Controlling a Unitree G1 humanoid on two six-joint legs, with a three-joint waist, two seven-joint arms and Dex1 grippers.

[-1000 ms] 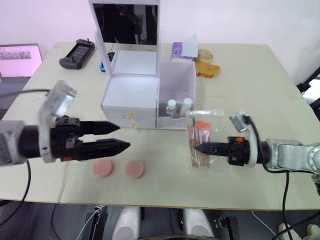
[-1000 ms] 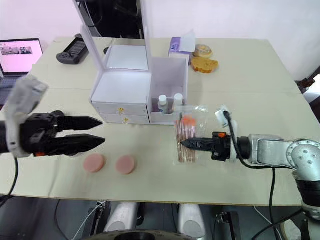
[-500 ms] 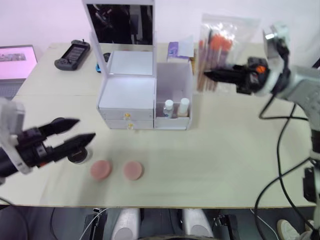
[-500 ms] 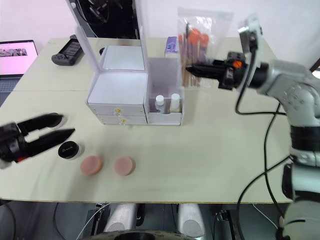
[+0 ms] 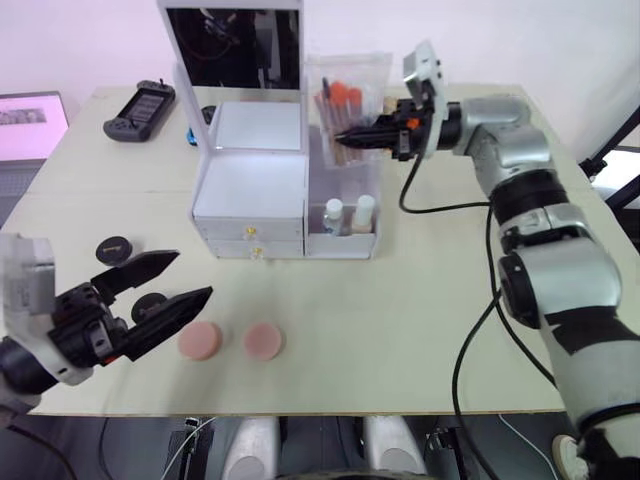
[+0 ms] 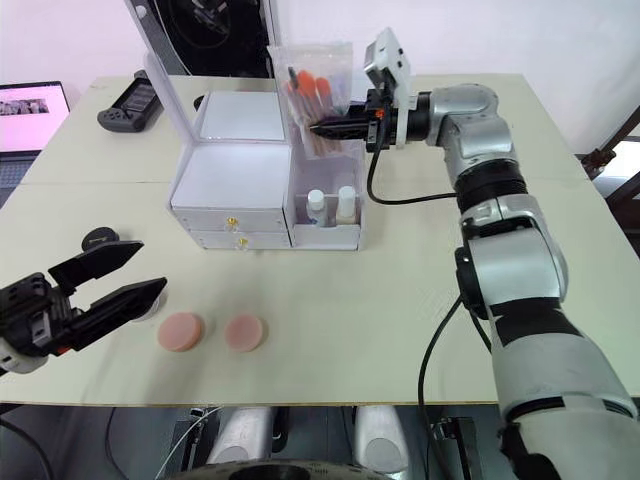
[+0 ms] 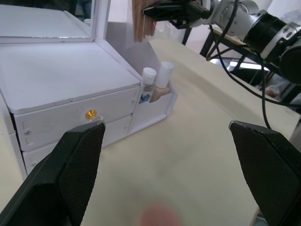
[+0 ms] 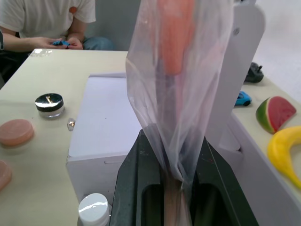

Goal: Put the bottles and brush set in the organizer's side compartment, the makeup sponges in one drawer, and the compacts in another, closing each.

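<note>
- Right gripper [image 6: 322, 127] is pinching the brush set [image 6: 312, 92], long axis upright, directly above the side compartment [image 6: 330, 185].
- Left gripper [image 5: 172, 282] is hovering wide open near the table's front-left edge.

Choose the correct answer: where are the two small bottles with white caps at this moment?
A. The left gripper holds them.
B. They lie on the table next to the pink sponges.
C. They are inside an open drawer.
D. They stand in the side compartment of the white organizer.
D: the bottles stand upright, side by side, in the side compartment of the organizer, whose two drawers are shut.
</note>
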